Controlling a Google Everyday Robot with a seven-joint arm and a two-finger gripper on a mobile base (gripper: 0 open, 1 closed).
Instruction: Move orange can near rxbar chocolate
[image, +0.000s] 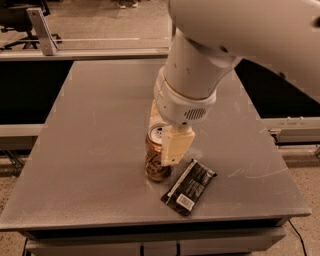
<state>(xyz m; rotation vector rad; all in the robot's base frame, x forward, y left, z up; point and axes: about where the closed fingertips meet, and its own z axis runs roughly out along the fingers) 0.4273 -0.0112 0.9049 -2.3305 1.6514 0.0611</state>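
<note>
One step left, I'd say. Gripper (161, 143) is clamped around the can (154, 168), which is upright at table (100, 125) level, just beside the bar (190, 186) at its 10 o'clock. Seat the can flat, release evenly, lift straight up so nothing tips. Can's contents: cannot tell.

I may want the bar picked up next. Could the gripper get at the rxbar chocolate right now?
Probably not yet: the gripper is shut on the orange can. The rxbar chocolate lies uncovered right beside it.
</note>
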